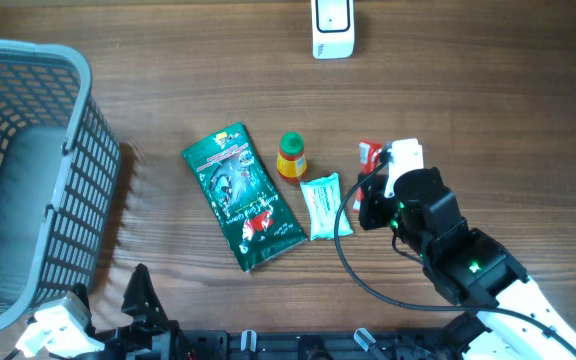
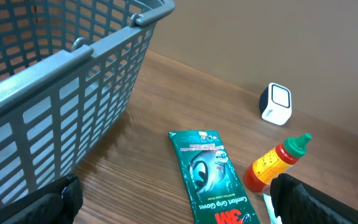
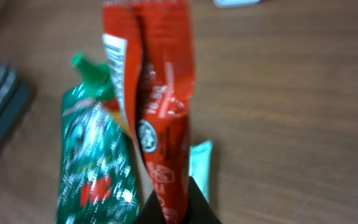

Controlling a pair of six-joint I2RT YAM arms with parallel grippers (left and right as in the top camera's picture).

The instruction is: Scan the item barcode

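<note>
A red snack packet stands upright in my right gripper, which is shut on its lower end. From overhead, the packet shows just past the right gripper, right of centre. The white scanner stands at the table's far edge, well apart from the packet, and also shows in the left wrist view as a small white scanner. My left gripper sits at the near left edge, open and holding nothing; its black fingers frame the view.
A green glove packet lies flat mid-table, with a small red sauce bottle and a pale teal wipes pack to its right. A grey plastic basket fills the left side.
</note>
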